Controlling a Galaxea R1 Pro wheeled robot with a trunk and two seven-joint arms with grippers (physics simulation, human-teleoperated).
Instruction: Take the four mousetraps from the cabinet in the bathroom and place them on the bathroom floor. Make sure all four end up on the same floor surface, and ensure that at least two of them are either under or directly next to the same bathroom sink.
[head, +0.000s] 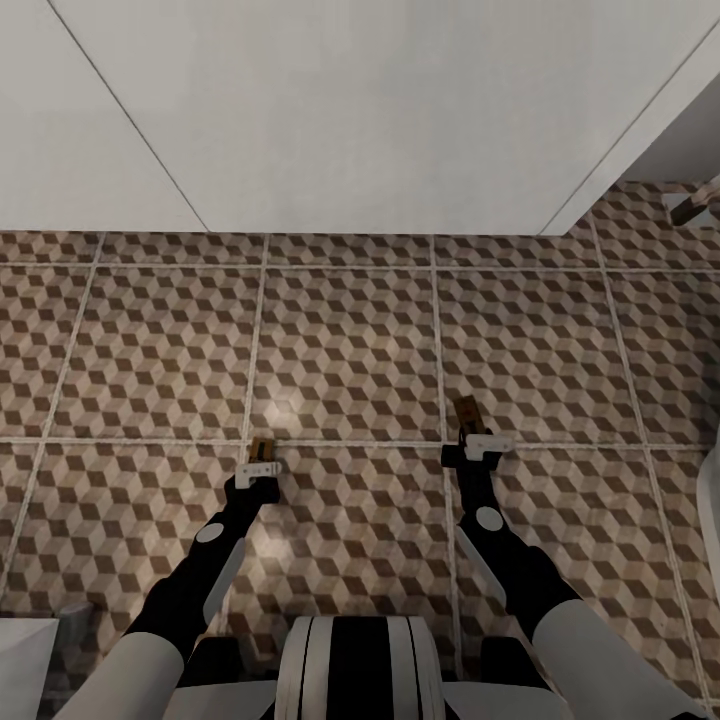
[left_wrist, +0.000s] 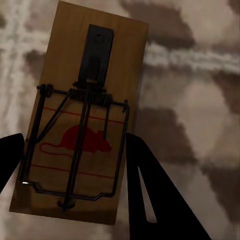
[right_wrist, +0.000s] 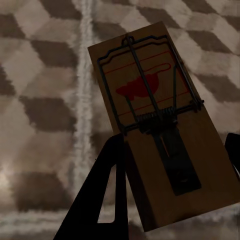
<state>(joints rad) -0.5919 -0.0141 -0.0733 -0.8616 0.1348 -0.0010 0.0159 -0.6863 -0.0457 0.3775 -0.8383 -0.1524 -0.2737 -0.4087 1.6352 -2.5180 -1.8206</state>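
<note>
Two mousetraps are in my hands, held over the bathroom floor of cube-patterned tiles. My left gripper is shut on one tan mousetrap. In the left wrist view this mousetrap shows its wire and red mouse mark between the dark fingers of the gripper. My right gripper is shut on the other mousetrap. The right wrist view has that mousetrap tilted in the gripper, clamped by the fingers. The cabinet is in front of me.
A broad white surface with thin seams rises beyond the tiles; it is the front of the cabinet. A small brown and white object lies at the far right. White edges show at the near left and right.
</note>
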